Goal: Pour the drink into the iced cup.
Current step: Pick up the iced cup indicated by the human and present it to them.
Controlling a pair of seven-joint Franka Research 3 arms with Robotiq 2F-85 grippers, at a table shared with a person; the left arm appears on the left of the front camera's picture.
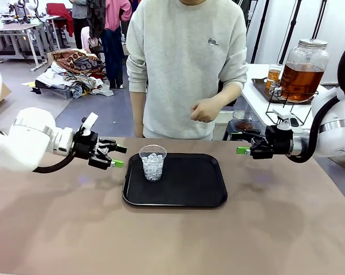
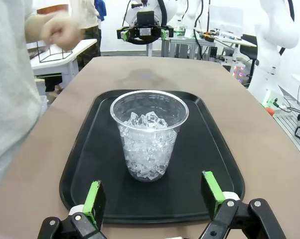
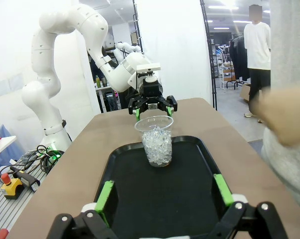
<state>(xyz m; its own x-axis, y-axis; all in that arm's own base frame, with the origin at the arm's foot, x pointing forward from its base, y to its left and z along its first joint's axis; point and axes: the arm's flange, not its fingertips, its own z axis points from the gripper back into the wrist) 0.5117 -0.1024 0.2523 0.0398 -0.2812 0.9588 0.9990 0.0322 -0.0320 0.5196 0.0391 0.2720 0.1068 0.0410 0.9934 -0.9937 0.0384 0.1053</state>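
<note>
The iced cup (image 1: pixel 153 163) was flanked by left gripper (image 1: pixel 120 156) and right gripper (image 1: pixel 238 143), both spread and empty; the drink (image 1: pixel 301 80) likely needed fetching first.

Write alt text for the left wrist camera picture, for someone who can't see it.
A clear cup full of ice stands on a black tray on a brown table, ahead of the left gripper, its jaws open. The right gripper faces it from the far end; a person's hand hangs at upper left.
</note>
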